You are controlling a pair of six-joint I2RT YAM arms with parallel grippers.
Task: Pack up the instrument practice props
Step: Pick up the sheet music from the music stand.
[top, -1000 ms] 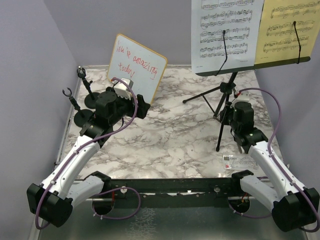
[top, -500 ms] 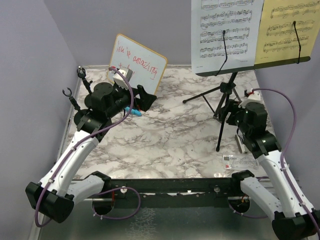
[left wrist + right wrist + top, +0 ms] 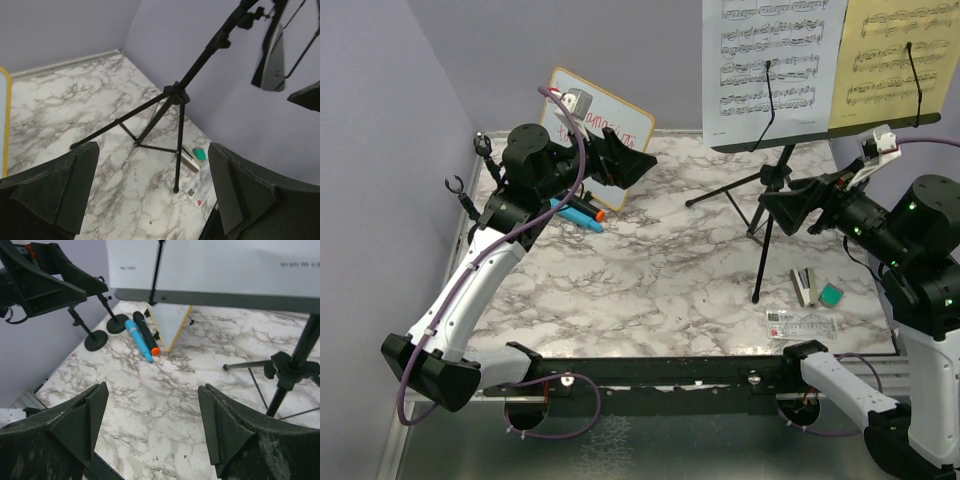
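The black tripod music stand (image 3: 765, 212) stands at the back right, its desk holding white sheet music (image 3: 775, 60) and yellow sheet music (image 3: 905, 60). A blue microphone (image 3: 570, 213) and a black microphone (image 3: 588, 207) with an orange end lie side by side by the whiteboard; the right wrist view shows both, blue (image 3: 138, 340) and black (image 3: 144, 330). Two black round-based mic holders (image 3: 488, 192) (image 3: 470, 228) stand at the far left. My left gripper (image 3: 632, 160) is open and empty, raised above the microphones. My right gripper (image 3: 782, 207) is open and empty, raised beside the stand's pole.
A wood-framed whiteboard (image 3: 625, 112) leans at the back left, partly hidden by my left arm. A small stapler (image 3: 803, 286), a green block (image 3: 831, 294) and a clear ruler (image 3: 805, 323) lie at the front right. Purple walls close the back and sides.
Both arms have risen off the table. My left gripper swung up and right, uncovering the two microphones. My right gripper lifted and turned left towards the stand, uncovering the stapler.
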